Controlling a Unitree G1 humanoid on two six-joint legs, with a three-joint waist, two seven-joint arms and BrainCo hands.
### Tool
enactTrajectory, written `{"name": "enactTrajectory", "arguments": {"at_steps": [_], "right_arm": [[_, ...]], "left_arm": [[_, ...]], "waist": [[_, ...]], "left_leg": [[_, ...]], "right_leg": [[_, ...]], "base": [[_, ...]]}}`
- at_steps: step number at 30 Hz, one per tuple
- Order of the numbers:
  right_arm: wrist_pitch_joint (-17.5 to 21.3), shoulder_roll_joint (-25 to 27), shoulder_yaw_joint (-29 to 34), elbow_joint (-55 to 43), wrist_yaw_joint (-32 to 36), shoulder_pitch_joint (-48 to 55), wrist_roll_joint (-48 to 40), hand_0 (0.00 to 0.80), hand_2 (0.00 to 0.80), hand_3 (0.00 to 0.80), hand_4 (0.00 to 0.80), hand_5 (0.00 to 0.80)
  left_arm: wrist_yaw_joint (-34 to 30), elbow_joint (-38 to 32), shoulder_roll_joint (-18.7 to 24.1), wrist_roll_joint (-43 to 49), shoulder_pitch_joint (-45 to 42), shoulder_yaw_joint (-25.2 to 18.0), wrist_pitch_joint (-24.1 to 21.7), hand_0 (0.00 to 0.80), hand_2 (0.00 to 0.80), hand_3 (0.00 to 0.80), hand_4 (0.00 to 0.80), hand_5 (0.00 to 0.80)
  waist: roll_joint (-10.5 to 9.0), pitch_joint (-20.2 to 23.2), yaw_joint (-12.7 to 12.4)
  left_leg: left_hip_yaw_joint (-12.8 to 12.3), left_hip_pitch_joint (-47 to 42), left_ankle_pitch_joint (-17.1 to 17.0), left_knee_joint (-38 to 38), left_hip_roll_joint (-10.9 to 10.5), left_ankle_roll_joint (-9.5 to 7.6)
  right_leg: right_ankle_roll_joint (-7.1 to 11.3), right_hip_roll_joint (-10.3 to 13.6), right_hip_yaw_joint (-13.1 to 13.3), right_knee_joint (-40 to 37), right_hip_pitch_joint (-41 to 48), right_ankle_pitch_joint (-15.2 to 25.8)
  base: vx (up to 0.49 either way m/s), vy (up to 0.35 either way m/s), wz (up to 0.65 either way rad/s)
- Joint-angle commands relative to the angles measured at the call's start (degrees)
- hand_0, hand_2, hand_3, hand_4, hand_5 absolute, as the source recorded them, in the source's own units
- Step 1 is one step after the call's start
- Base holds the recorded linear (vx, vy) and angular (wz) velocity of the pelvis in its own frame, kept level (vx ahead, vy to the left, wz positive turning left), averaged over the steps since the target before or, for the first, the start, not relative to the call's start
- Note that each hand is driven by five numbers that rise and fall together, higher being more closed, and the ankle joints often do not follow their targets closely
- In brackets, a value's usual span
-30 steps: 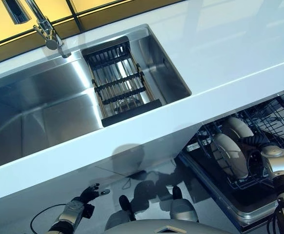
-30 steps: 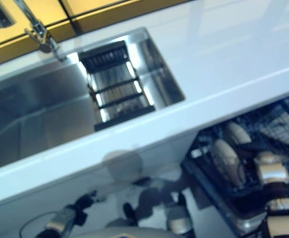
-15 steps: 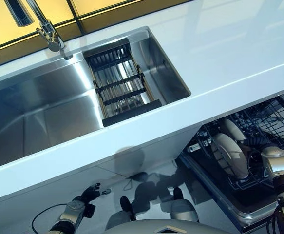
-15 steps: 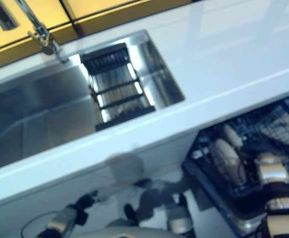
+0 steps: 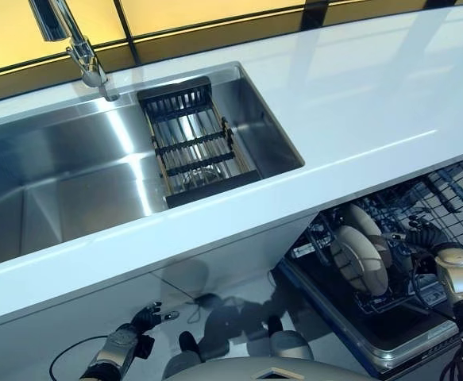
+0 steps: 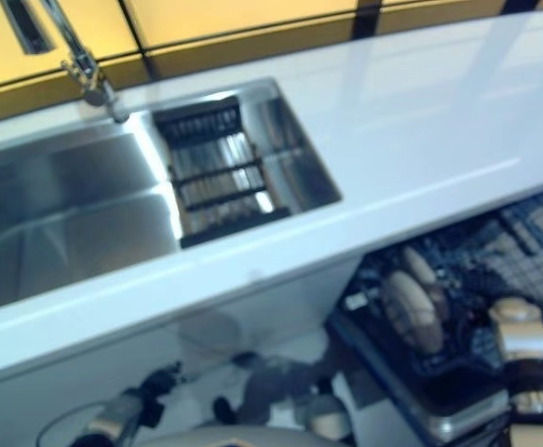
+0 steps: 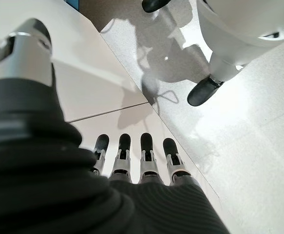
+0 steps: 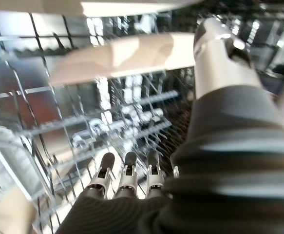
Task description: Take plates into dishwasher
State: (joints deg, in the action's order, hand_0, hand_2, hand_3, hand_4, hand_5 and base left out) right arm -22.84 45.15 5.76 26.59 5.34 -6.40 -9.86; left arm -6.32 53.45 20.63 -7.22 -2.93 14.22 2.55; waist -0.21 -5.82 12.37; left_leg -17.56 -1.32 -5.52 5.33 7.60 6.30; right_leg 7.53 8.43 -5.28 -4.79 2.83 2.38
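Observation:
Two cream plates [image 5: 359, 260] stand on edge in the open dishwasher's lower wire rack [image 5: 447, 197], below the counter at the right. My right hand [image 5: 423, 235] is inside the rack just right of the plates, fingers straight and empty; in its wrist view the fingers [image 8: 127, 176] point into the rack wires and a plate's rim [image 8: 132, 54] runs across beyond them. My left hand [image 5: 142, 320] hangs low by the white cabinet front, open and empty, as its wrist view [image 7: 132, 157] shows.
A white counter [image 5: 358, 103] runs above the dishwasher. A steel sink [image 5: 64, 186] holds a black drying rack [image 5: 195, 147] with the drain partly hidden beneath it, under a faucet [image 5: 84, 59]. The dishwasher's pulled-out base [image 5: 350, 329] juts over the floor.
The camera has shifted, moving the whole picture. My right hand stands slightly farther from the plates than before. The left hand has stayed low by the cabinet.

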Motion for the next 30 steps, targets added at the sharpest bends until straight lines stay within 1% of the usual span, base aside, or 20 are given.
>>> {"name": "enactTrajectory", "arguments": {"at_steps": [1, 5, 7, 9, 10, 11, 12, 14, 15, 16, 18, 20, 21, 22, 23, 24, 25, 26, 28, 30], "right_arm": [[1.0, 4.5, 5.0, -4.0, 0.4, 0.7, -0.9, 0.0, 0.0, 0.0, 0.0, 0.0], [0.3, 5.9, 10.7, -7.6, 0.7, 5.7, -1.8, 0.0, 0.0, 0.0, 0.0, 0.0], [0.1, 5.9, 14.3, -9.3, 0.5, 8.9, -4.0, 0.0, 0.0, 0.0, 0.0, 0.0], [0.2, 5.0, 17.9, -9.9, -0.7, 12.3, -5.6, 0.0, 0.0, 0.0, 0.0, 0.0], [0.4, 4.7, 18.7, -9.8, -0.8, 12.9, -6.0, 0.0, 0.0, 0.0, 0.0, 0.0], [0.2, 3.6, 21.2, -10.0, -2.1, 14.9, -8.7, 0.0, 0.0, 0.0, 0.0, 0.0], [-0.3, 2.9, 22.3, -10.0, -2.8, 15.6, -9.7, 0.0, 0.0, 0.0, 0.0, 0.0], [-1.1, 1.6, 24.4, -8.5, -4.6, 16.7, -11.5, 0.0, 0.0, 0.0, 0.0, 0.0], [-0.7, 1.0, 25.0, -6.9, -5.9, 17.0, -13.3, 0.0, 0.0, 0.0, 0.0, 0.0], [0.6, 0.0, 25.4, -4.6, -6.7, 17.4, -15.5, 0.0, 0.0, 0.0, 0.0, 0.0], [2.5, -2.7, 25.9, -0.2, -10.0, 18.0, -18.9, 0.0, 0.0, 0.0, 0.0, 0.0], [4.2, -4.4, 25.7, 3.7, -13.2, 17.9, -21.1, 0.0, 0.0, 0.0, 0.0, 0.0], [4.8, -5.1, 25.3, 5.0, -15.1, 17.5, -22.6, 0.0, 0.0, 0.0, 0.0, 0.0], [5.1, -5.4, 25.2, 6.0, -16.4, 17.1, -23.5, 0.0, 0.0, 0.0, 0.0, 0.0], [5.1, -5.5, 25.1, 6.2, -16.8, 16.9, -23.5, 0.0, 0.0, 0.0, 0.0, 0.0], [6.4, -6.0, 24.3, 7.6, -17.8, 16.4, -24.2, 0.0, 0.0, 0.0, 0.0, 0.0], [7.1, -6.1, 23.9, 8.1, -18.2, 16.1, -25.1, 0.0, 0.0, 0.0, 0.0, 0.0], [8.1, -6.4, 23.2, 8.3, -18.1, 15.8, -26.2, 0.0, 0.0, 0.0, 0.0, 0.0], [9.2, -6.5, 22.2, 8.0, -17.5, 15.7, -25.7, 0.0, 0.0, 0.0, 0.0, 0.0], [9.2, -6.1, 22.2, 7.1, -16.4, 15.9, -24.3, 0.0, 0.0, 0.0, 0.0, 0.0]], "left_arm": [[2.0, 5.6, -1.5, -5.1, 2.1, -4.2, 0.9, 0.0, 0.0, 0.0, 0.0, 0.0], [1.2, 8.8, -2.0, -6.7, 2.3, -6.2, 3.4, 0.0, 0.0, 0.0, 0.0, 0.0], [1.3, 11.2, -1.7, -6.8, 2.6, -6.9, 3.6, 0.0, 0.0, 0.0, 0.0, 0.0], [1.7, 12.7, -0.9, -5.4, 3.0, -6.9, 4.4, 0.0, 0.0, 0.0, 0.0, 0.0], [1.8, 12.9, -0.7, -5.1, 3.1, -7.0, 4.6, 0.0, 0.0, 0.0, 0.0, 0.0], [2.6, 13.4, -0.1, -3.7, 3.2, -7.1, 5.4, 0.0, 0.0, 0.0, 0.0, 0.0], [3.0, 13.4, 0.5, -3.0, 3.0, -7.3, 5.7, 0.0, 0.0, 0.0, 0.0, 0.0], [4.1, 13.2, 1.9, -3.1, 2.8, -7.7, 6.4, 0.0, 0.0, 0.0, 0.0, 0.0], [4.4, 13.4, 2.5, -3.6, 2.8, -8.0, 6.6, 0.0, 0.0, 0.0, 0.0, 0.0], [4.5, 13.8, 3.2, -4.3, 2.9, -8.7, 6.9, 0.0, 0.0, 0.0, 0.0, 0.0], [4.4, 15.0, 4.6, -5.2, 2.6, -10.2, 6.7, 0.0, 0.0, 0.0, 0.0, 0.0], [4.4, 15.8, 5.5, -5.7, 2.2, -11.2, 6.8, 0.0, 0.0, 0.0, 0.0, 0.0], [4.4, 16.1, 6.0, -5.8, 2.3, -11.3, 6.9, 0.0, 0.0, 0.0, 0.0, 0.0], [4.5, 16.3, 6.4, -5.9, 2.5, -11.4, 7.1, 0.0, 0.0, 0.0, 0.0, 0.0], [4.6, 16.4, 6.6, -6.0, 2.7, -11.4, 7.3, 0.0, 0.0, 0.0, 0.0, 0.0], [4.6, 17.3, 7.2, -5.8, 3.3, -11.6, 7.3, 0.0, 0.0, 0.0, 0.0, 0.0], [4.7, 17.6, 7.5, -5.9, 3.6, -11.8, 7.6, 0.0, 0.0, 0.0, 0.0, 0.0], [5.3, 17.7, 7.6, -6.9, 4.1, -12.1, 8.2, 0.0, 0.0, 0.0, 0.0, 0.0], [6.0, 18.3, 7.1, -7.8, 4.3, -13.4, 8.4, 0.0, 0.0, 0.0, 0.0, 0.0], [5.8, 18.3, 6.5, -8.2, 3.8, -14.2, 8.0, 0.0, 0.0, 0.0, 0.0, 0.0]], "waist": [[-1.09, 2.2, 0.7], [-2.71, 2.0, 2.4], [-3.65, 1.5, 3.6], [-4.56, 1.2, 4.9], [-4.86, 1.2, 5.1], [-5.07, 0.7, 6.0], [-5.06, 0.5, 6.2], [-4.47, 0.2, 5.9], [-4.1, 0.2, 5.4], [-3.73, 0.4, 4.6], [-3.11, 0.9, 2.9], [-3.3, 1.6, 1.0], [-3.51, 1.8, -0.1], [-3.89, 1.7, -0.8], [-4.11, 1.4, -0.9], [-4.76, 0.9, -2.2], [-4.79, 0.5, -2.7], [-4.96, 0.3, -3.6], [-4.81, 0.2, -4.0], [-4.26, 0.3, -4.0]], "left_leg": [[-2.1, -4.8, 8.2, -1.6, -1.6, -2.92], [-2.6, -4.7, 10.6, -5.2, -1.9, -4.34], [-2.3, -4.2, 12.0, -7.4, -2.4, -5.17], [-2.4, -3.9, 12.7, -8.3, -3.2, -5.54], [-2.4, -3.8, 12.3, -8.2, -3.5, -5.42], [-2.1, -4.6, 12.2, -7.2, -3.9, -5.07], [-1.9, -4.9, 11.7, -6.3, -4.0, -4.93], [-1.1, -4.3, 9.9, -4.5, -3.6, -4.89], [-0.8, -3.4, 9.1, -4.1, -3.2, -4.98], [-0.4, -2.0, 8.0, -4.2, -2.6, -4.9], [-0.3, 1.0, 7.6, -6.0, -0.9, -4.81], [-0.7, 4.6, 7.3, -9.7, 1.0, -4.47], [0.2, 6.1, 8.9, -12.2, 2.3, -4.08], [0.1, 8.1, 9.1, -14.9, 3.5, -4.0], [-0.6, 9.2, 8.2, -16.2, 4.0, -4.33], [0.7, 12.2, 9.0, -19.9, 5.2, -4.12], [1.8, 13.8, 9.6, -22.0, 6.0, -3.84], [2.8, 15.5, 9.0, -22.8, 7.1, -3.16], [4.0, 15.3, 6.6, -20.3, 8.1, -1.69], [4.5, 14.0, 4.2, -16.7, 8.9, -0.8]], "right_leg": [[2.63, -1.5, 1.5, 4.4, -5.7, 1.5], [3.02, -1.1, 3.8, 7.0, -6.7, 1.2], [3.56, -1.0, 5.1, 8.6, -8.1, 1.9], [4.25, -1.0, 5.9, 8.0, -9.0, 3.9], [4.42, -1.0, 6.0, 7.7, -9.7, 4.9], [5.71, -1.2, 5.9, 7.0, -11.3, 7.3], [6.17, -1.6, 5.9, 7.6, -12.5, 8.2], [6.2, -2.3, 6.3, 8.9, -13.0, 7.6], [5.86, -1.9, 6.8, 10.4, -12.6, 7.2], [5.27, -1.0, 7.2, 11.7, -12.0, 7.0], [4.48, 2.1, 7.6, 13.8, -9.2, 6.6], [4.05, 5.3, 8.3, 14.9, -6.7, 8.5], [4.22, 6.7, 8.4, 15.1, -4.9, 8.1], [4.12, 7.2, 8.2, 14.1, -3.1, 7.1], [3.8, 7.3, 7.8, 13.6, -2.9, 7.5], [3.87, 7.3, 7.1, 12.8, -1.8, 5.1], [3.91, 6.7, 6.1, 12.5, -0.6, 3.3], [3.97, 6.1, 5.0, 12.1, 0.6, 0.8], [4.06, 4.6, 4.7, 13.0, 0.6, -1.5], [3.86, 3.2, 4.8, 14.5, -0.3, -3.3]], "base": [[0.032, 0.117, -0.04], [0.029, 0.081, -0.14], [0.049, 0.046, -0.1], [0.053, 0.009, -0.08], [0.052, 0.02, -0.11], [0.008, 0.023, -0.12], [-0.038, 0.033, -0.14], [-0.234, -0.024, -0.21], [-0.36, -0.108, -0.26], [-0.374, -0.158, -0.35], [-0.42, -0.258, -0.49], [-0.401, -0.373, -0.2], [-0.328, -0.384, -0.02], [-0.293, -0.305, -0.07], [-0.376, -0.344, -0.16], [-0.328, -0.296, -0.07], [-0.362, -0.379, -0.14], [-0.294, -0.284, -0.29], [-0.315, -0.27, -0.32], [-0.229, -0.163, 0.09]]}}
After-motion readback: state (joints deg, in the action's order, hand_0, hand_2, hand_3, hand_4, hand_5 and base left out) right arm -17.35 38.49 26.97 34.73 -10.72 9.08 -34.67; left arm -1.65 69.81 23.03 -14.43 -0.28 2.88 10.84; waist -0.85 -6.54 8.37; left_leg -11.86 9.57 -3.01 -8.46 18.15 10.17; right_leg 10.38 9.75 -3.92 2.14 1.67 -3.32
